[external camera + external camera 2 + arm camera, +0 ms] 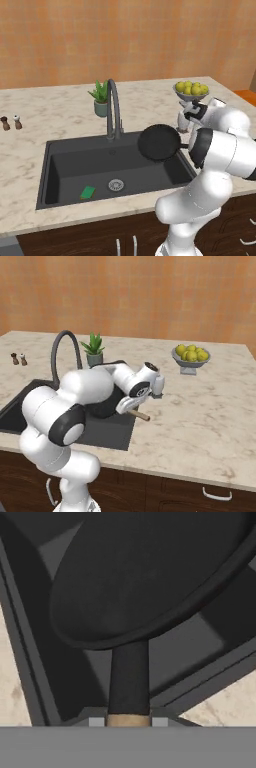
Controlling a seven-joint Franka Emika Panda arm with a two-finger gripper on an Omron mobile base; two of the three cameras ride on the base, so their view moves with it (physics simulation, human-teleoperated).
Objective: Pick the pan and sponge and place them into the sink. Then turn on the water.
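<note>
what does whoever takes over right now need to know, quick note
Gripper: shut on the pan's handle, holding it in the air.
Pan: held above the right end of the sink, tilted, not yet set down.
Sponge: already lying on the sink floor, left of the drain.
Faucet: no stream visible, so the water looks off.
Done: sponge in the sink, pan picked up and carried over the basin.
Left: lower and release the pan into the sink, then turn on the water.
</note>
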